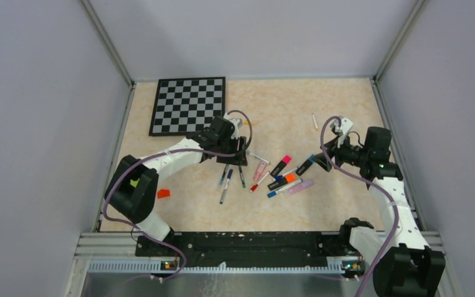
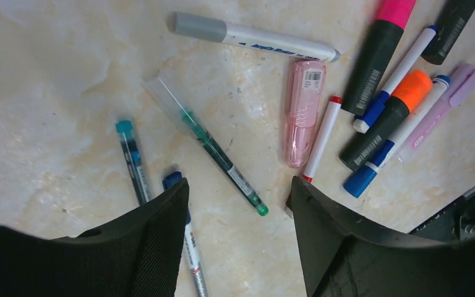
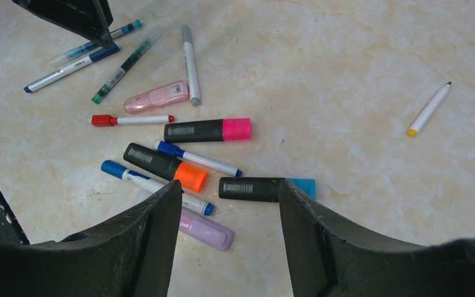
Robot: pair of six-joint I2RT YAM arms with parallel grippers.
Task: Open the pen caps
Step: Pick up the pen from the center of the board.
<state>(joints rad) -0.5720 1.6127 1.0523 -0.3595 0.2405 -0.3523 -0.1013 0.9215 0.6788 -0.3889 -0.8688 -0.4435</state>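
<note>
Several capped pens and markers lie in a loose cluster [image 1: 272, 176] mid-table. My left gripper [image 2: 238, 192] is open and empty above a green pen [image 2: 222, 158]. A pen with a dark blue cap [image 2: 173, 180] lies by its left finger and a thin pen with a red cap [image 2: 321, 139] by its right. My right gripper [image 3: 229, 192] is open and empty, just short of a black marker [image 3: 250, 189] with a light blue cap [image 3: 302, 187]. Orange [image 3: 190, 176], pink [image 3: 236, 129], grey [image 3: 187, 32] and lilac [image 3: 205, 229] caps are all on.
A checkerboard [image 1: 188, 105] lies at the back left. A red-orange chip [image 1: 164, 193] sits near the left arm. A lone thin white pen with a yellow end [image 3: 428, 110] lies apart at the back right. A pink translucent case [image 2: 305, 111] lies among the pens.
</note>
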